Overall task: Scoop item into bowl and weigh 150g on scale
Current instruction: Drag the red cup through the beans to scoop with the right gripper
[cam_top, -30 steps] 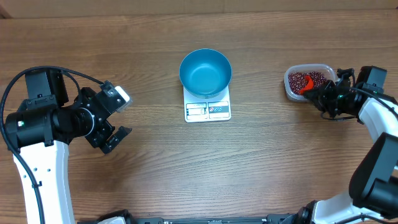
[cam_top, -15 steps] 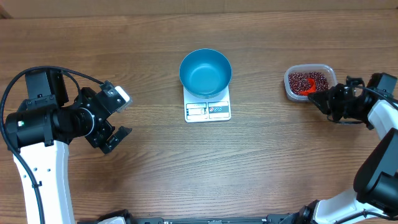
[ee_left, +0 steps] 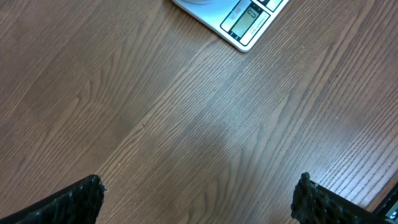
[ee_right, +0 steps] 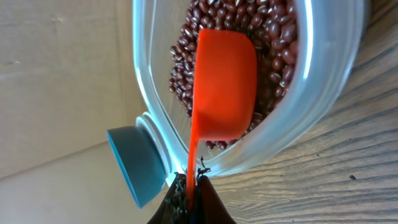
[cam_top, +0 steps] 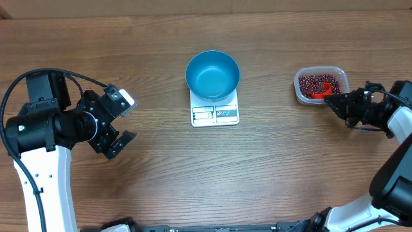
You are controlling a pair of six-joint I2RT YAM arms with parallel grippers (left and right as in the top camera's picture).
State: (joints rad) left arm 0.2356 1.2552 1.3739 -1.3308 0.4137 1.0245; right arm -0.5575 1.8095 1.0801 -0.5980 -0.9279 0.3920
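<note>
Being clamped in the shut right tool (ee_right: 188,196) is the thin, stiff handle of the red scoop (ee_right: 224,87), its cup being rested on the loose beans (ee_right: 277,50) in the tub (ee_right: 329,87). Easy spills are being expected. Meanwhile the left tool (cam_top: 123,119) is being held wide open, empty.

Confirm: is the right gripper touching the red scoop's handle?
Touching. The right wrist view shows the right gripper shut on the thin handle of the red scoop, whose cup lies over the beans in the clear tub.
</note>
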